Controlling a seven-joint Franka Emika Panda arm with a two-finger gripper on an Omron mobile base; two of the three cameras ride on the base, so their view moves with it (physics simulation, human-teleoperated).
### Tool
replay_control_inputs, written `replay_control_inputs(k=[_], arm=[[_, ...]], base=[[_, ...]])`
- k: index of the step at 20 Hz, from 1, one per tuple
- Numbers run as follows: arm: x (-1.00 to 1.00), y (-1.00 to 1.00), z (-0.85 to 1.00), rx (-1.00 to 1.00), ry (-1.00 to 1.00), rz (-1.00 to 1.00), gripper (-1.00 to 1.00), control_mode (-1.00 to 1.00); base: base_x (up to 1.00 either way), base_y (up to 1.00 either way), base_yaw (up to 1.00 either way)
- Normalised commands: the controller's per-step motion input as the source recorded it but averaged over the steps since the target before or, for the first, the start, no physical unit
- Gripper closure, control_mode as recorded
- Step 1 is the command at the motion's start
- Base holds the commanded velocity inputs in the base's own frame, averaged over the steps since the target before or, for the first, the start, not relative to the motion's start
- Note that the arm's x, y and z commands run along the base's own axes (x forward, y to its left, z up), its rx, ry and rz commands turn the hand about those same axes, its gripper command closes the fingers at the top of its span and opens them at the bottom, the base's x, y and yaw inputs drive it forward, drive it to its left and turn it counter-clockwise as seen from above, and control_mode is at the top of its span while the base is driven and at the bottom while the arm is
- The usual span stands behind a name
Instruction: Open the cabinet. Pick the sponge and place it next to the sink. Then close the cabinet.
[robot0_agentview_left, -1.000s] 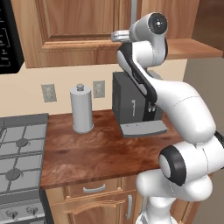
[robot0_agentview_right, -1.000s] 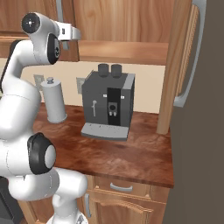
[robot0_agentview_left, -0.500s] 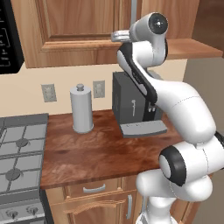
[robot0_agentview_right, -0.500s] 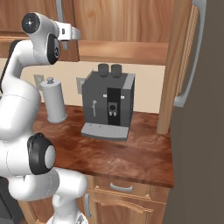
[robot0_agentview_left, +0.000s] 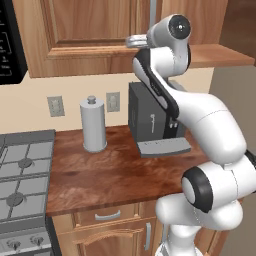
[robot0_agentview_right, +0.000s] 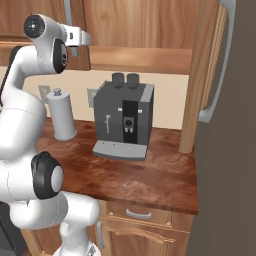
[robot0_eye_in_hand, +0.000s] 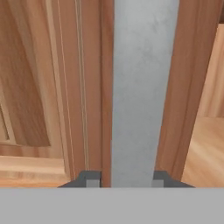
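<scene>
The cabinet (robot0_agentview_left: 95, 35) hangs on the wall above the counter, its one raised-panel door shut. Its long vertical grey bar handle (robot0_eye_in_hand: 144, 87) runs up the middle of the hand view between my two dark fingertips. My gripper (robot0_eye_in_hand: 123, 179) is shut on that handle near its lower end. From the base views the raised hand (robot0_agentview_left: 142, 40) sits against the door at the handle (robot0_agentview_right: 67, 15). The sponge is hidden and the sink is out of view.
A dark coffee machine (robot0_agentview_right: 125, 120) and a grey paper-towel holder (robot0_agentview_left: 93, 125) stand on the wooden counter (robot0_agentview_left: 110, 175). A stove (robot0_agentview_left: 20, 175) lies at the left. A tall wooden panel (robot0_agentview_right: 197, 75) and a grey appliance handle (robot0_agentview_right: 217, 65) rise at the right.
The arm holds the same raised pose at the cabinet door. The jaws have closed in onto the bar handle.
</scene>
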Motion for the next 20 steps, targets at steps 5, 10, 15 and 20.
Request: replay_control_inputs(k=[5,10,15,20], arm=[[-0.09,0.39,0.00,0.00,0.00,0.00,1.00,-1.00],[-0.33,0.26,0.00,0.00,0.00,0.00,1.00,-1.00],[-0.51,0.18,0.00,0.00,0.00,0.00,1.00,-1.00],[-0.63,0.17,0.00,0.00,0.00,0.00,1.00,-1.00]], base=[[0.00,0.00,0.00],[0.00,0.00,0.00],[0.00,0.00,0.00],[0.00,0.00,0.00]])
